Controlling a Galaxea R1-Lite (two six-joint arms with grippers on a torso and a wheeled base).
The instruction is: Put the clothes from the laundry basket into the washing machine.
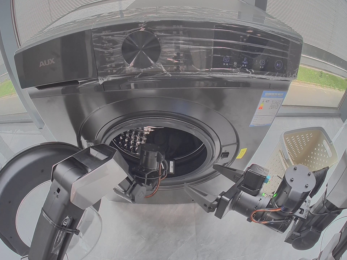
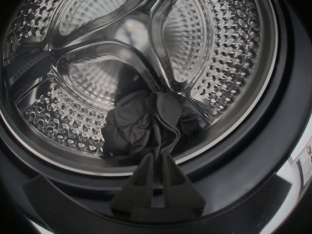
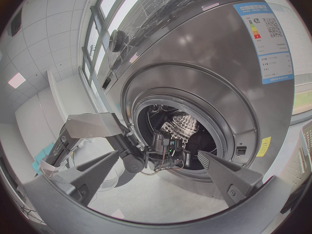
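The washing machine [image 1: 162,102] stands with its round door [image 1: 21,185] swung open to the left. My left gripper [image 2: 157,168] is at the drum mouth, its wrist [image 1: 150,159] just inside the opening. It is shut on a crumpled dark grey garment [image 2: 139,121] that rests on the drum's lower wall [image 2: 58,114]. My right gripper [image 1: 200,176] hangs open and holds nothing, in front of the machine below the opening and to its right. A beige laundry basket [image 1: 307,145] stands tilted at the right, and no clothes are visible inside it.
The grey tiled floor [image 1: 162,232] lies before the machine. The open door takes up the lower left. Windows run behind the machine. The basket's edge [image 3: 304,153] is close beside my right arm.
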